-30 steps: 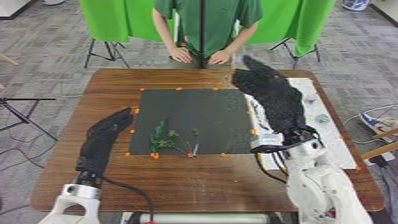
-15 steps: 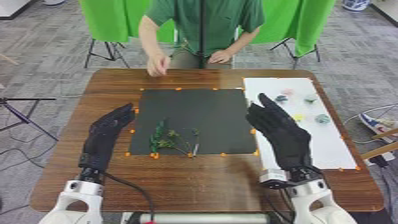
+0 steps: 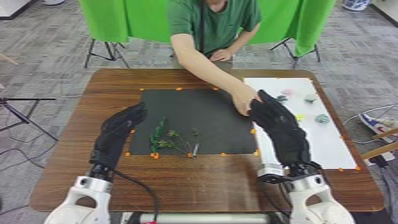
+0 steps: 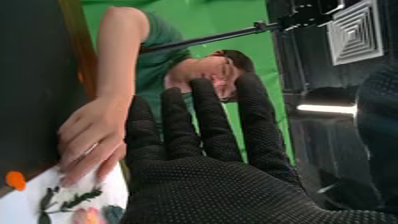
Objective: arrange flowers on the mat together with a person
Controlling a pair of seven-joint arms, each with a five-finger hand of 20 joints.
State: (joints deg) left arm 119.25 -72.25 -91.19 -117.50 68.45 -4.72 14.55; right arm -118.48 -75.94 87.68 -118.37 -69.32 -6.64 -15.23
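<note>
- Leafy sprig [image 4: 82, 199]: on white sheet [image 3: 336, 145], near person's hand [image 4: 93, 135]; probably next pick.
- Pink flower [image 3: 287, 92]: also on white sheet; don't brush it.
- Green stems [image 3: 161, 138]: lying on black mat [image 3: 187, 110]; leave undisturbed.
- Right hand [image 3: 282, 131]: straight, spread, nothing clamped. Yield first, then pinch low, gently.
- Left hand [image 3: 115, 130]: extended, empty; park beside black mat.

Green sprigs [image 3: 160, 136] on black mat [image 3: 197, 109], near side | small flowers [image 3: 322, 119] on white sheet [image 3: 336, 150], right | left robot hand [image 3: 114, 131] at mat's left edge | person's hand [image 3: 242, 100] at mat's right edge, just beside right robot hand [image 3: 282, 131] | both robot hands' fingers extended
</note>
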